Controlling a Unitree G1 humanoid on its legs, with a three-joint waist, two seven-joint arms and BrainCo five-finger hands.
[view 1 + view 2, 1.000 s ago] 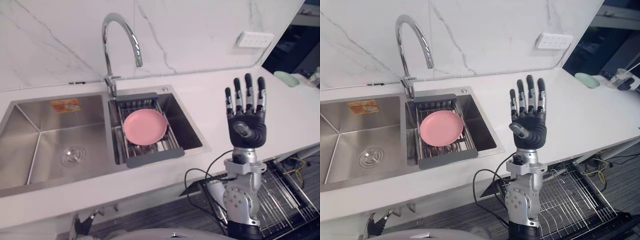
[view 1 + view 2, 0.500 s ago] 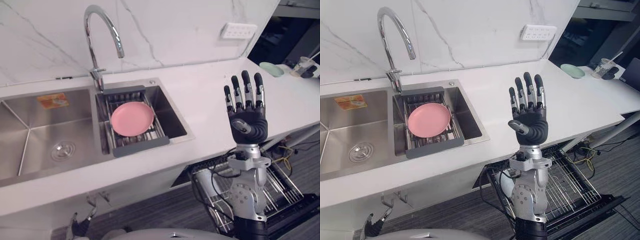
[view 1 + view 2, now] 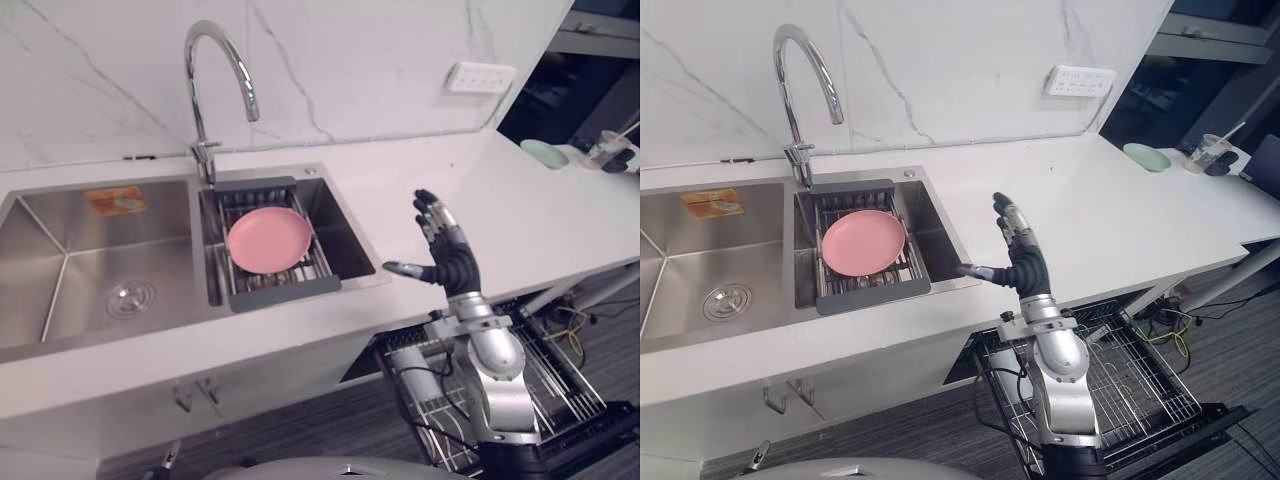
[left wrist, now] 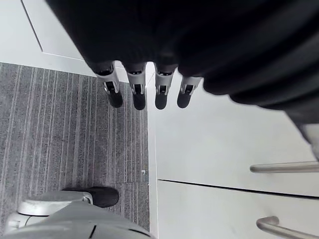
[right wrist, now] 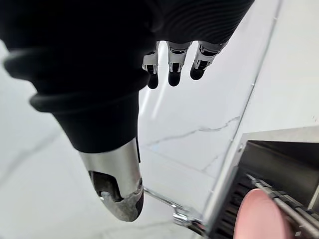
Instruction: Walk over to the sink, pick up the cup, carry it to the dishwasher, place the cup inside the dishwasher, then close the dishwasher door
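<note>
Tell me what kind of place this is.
A kitchen, most likely: a double stainless steel sink with a gooseneck faucet set in a white counter, a pink plate on its drain rack, and a pulled-out dishwasher rack below the counter.

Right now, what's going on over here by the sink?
The robot stands at the sink with its right hand open above the counter, holding nothing. A pink plate lies on a drain rack in the right basin. The dishwasher rack is pulled out below. The left hand hangs open by the cabinets.
</note>
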